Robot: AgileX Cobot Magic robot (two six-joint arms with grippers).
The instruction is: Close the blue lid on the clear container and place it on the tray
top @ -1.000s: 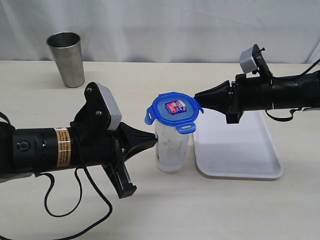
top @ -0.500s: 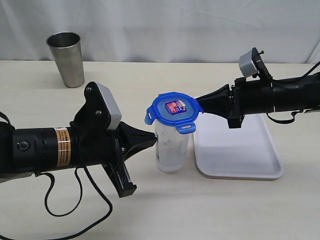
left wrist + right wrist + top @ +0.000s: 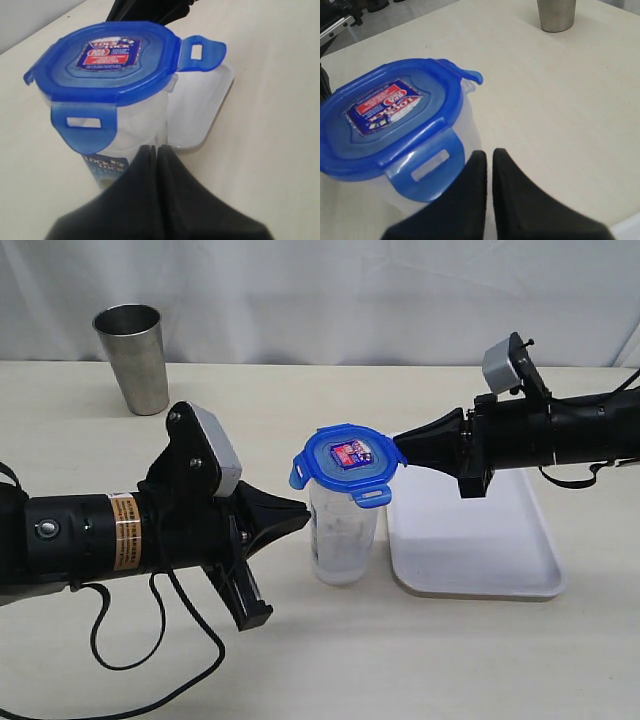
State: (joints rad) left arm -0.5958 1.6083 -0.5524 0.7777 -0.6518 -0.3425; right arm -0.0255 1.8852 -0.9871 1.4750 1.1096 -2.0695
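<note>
**A:** Exterior view, nearest first. What is the left gripper (image 3: 300, 512) doing?

**B:** Its fingers are pressed together on nothing. The tip is against the side of the clear container (image 3: 343, 540), below the rim. I judge it a brace, so the container neither tips nor slides when pushed from the other side.

**A:** The blue lid (image 3: 347, 462)?

**B:** Seated on the container's mouth. The container stands on the table (image 3: 450, 660), just beside the tray (image 3: 480, 575), not on it. The flaps stick outward, so I judge them unlatched.

**A:** The right gripper (image 3: 400, 445)?

**B:** At lid height, tip at the flap on the tray side. The right wrist view shows its fingers (image 3: 465, 200) all but closed, a mere slit between them, pinching nothing. Probably set to press that flap down.

**A:** Beyond?

**B:** A steel cup (image 3: 133, 358) at the far edge, well apart and uninvolved.
</note>
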